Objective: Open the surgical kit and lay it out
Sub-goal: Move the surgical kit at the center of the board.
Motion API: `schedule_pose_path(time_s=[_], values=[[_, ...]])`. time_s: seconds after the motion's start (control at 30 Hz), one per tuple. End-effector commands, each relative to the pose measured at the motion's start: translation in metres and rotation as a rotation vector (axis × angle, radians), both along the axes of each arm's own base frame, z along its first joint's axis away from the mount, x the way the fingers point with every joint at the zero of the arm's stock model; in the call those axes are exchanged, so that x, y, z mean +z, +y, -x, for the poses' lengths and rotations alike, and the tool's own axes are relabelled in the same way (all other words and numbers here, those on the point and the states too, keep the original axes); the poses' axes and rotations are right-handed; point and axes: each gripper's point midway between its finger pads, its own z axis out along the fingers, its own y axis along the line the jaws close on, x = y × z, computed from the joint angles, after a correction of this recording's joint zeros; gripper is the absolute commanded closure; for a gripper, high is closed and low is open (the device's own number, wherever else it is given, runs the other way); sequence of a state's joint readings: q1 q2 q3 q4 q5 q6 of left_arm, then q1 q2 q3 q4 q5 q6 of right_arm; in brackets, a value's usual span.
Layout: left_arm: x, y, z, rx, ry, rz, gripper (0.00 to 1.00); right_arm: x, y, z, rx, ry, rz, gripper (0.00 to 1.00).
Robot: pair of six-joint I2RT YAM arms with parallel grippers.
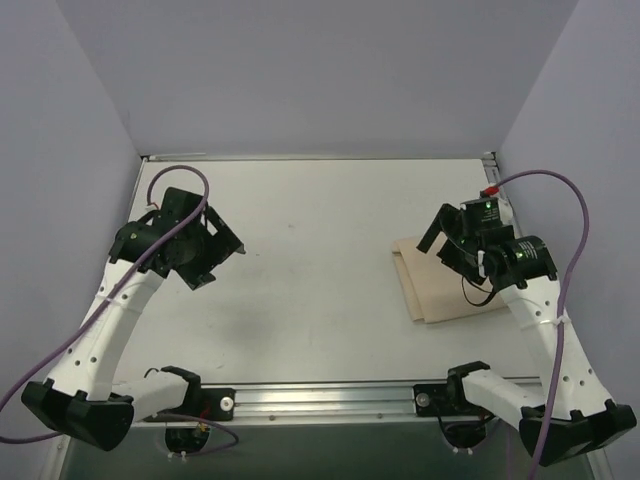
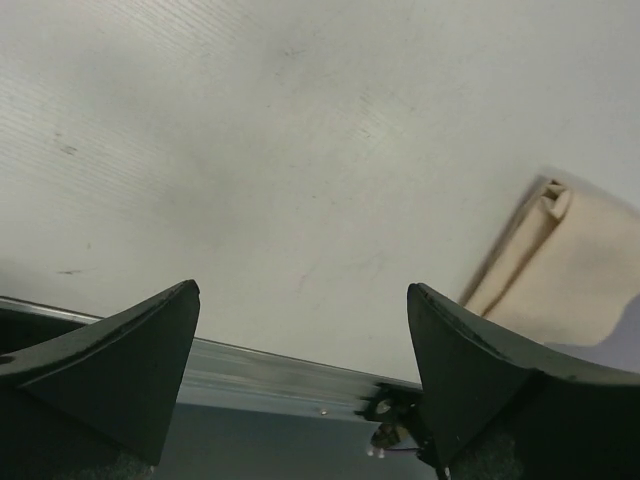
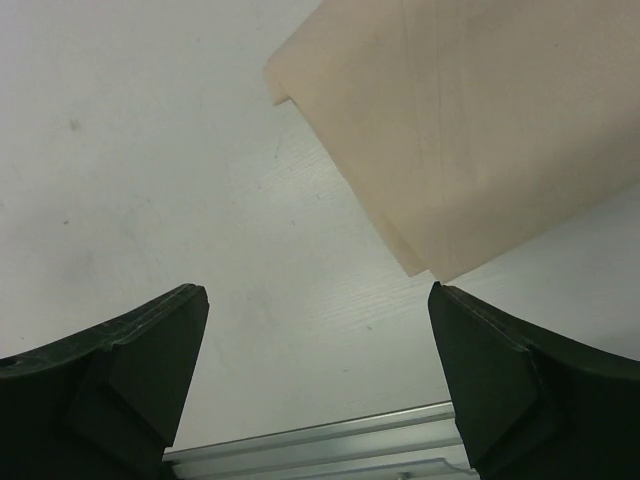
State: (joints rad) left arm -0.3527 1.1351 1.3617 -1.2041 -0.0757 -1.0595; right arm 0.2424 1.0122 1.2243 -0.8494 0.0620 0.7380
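The cloth (image 1: 440, 287) is lying folded at three o'clock, nothing laid out, while the left gripper (image 2: 300, 290) and right gripper (image 3: 318, 290) are hovering spread and empty.

White links (image 1: 112, 318); black left pincer (image 2: 302, 288), right pincer (image 3: 318, 288); purple cables (image 1: 540, 173).

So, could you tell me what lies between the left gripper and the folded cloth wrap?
Only bare white table shows between the left gripper and the cloth wrap in the top external view.
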Motion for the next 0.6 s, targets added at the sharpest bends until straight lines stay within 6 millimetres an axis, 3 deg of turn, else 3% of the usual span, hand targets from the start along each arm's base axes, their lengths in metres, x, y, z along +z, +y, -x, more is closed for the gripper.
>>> schedule_pose_path(time_s=[0.0, 0.03, 0.1, 0.13, 0.17, 0.23, 0.27, 0.3, 0.33, 0.37, 0.4, 0.47, 0.5, 0.57], values=[[-0.003, 0.013, 0.022, -0.160, 0.063, -0.141, 0.06, 0.017, 0.000, -0.001, 0.121, -0.035, 0.051, 0.00], [0.006, -0.008, 0.005, -0.220, -0.065, -0.055, 0.06, 0.020, 0.006, -0.007, 0.154, -0.041, 0.029, 0.00], [0.017, -0.028, -0.007, -0.292, -0.184, 0.028, 0.06, 0.005, 0.004, -0.018, 0.148, 0.020, 0.031, 0.00], [0.034, -0.046, -0.022, -0.341, -0.289, 0.099, 0.06, -0.005, -0.002, -0.019, 0.131, 0.064, 0.036, 0.00], [0.035, -0.057, -0.028, -0.387, -0.313, 0.120, 0.06, -0.019, -0.011, -0.023, 0.097, 0.115, 0.040, 0.00], [0.028, -0.075, -0.047, -0.442, -0.301, 0.114, 0.06, -0.027, -0.019, -0.025, 0.053, 0.149, 0.062, 0.00], [0.041, -0.090, -0.051, -0.504, -0.333, 0.083, 0.06, -0.028, -0.026, -0.028, 0.020, 0.145, 0.075, 0.00], [0.026, -0.101, -0.062, -0.528, -0.283, 0.043, 0.05, -0.026, -0.038, -0.031, -0.015, 0.140, 0.120, 0.00], [0.024, -0.107, -0.066, -0.551, -0.272, 0.018, 0.02, -0.025, -0.048, -0.031, -0.042, 0.150, 0.168, 0.00], [0.023, -0.111, -0.072, -0.566, -0.269, -0.011, 0.05, -0.022, -0.058, -0.036, -0.067, 0.156, 0.210, 0.03], [0.034, -0.121, -0.075, -0.583, -0.291, -0.014, 0.07, -0.016, -0.077, -0.038, -0.117, 0.161, 0.288, 0.05], [0.019, -0.129, -0.081, -0.611, -0.239, -0.048, 0.10, -0.012, -0.096, -0.038, -0.178, 0.186, 0.355, 0.20], [0.025, -0.134, -0.083, -0.623, -0.252, -0.068, 0.11, -0.005, -0.120, -0.036, -0.281, 0.187, 0.414, 0.37], [0.012, -0.129, -0.080, -0.656, -0.198, -0.136, 0.12, -0.009, -0.141, -0.031, -0.363, 0.242, 0.471, 0.75]])
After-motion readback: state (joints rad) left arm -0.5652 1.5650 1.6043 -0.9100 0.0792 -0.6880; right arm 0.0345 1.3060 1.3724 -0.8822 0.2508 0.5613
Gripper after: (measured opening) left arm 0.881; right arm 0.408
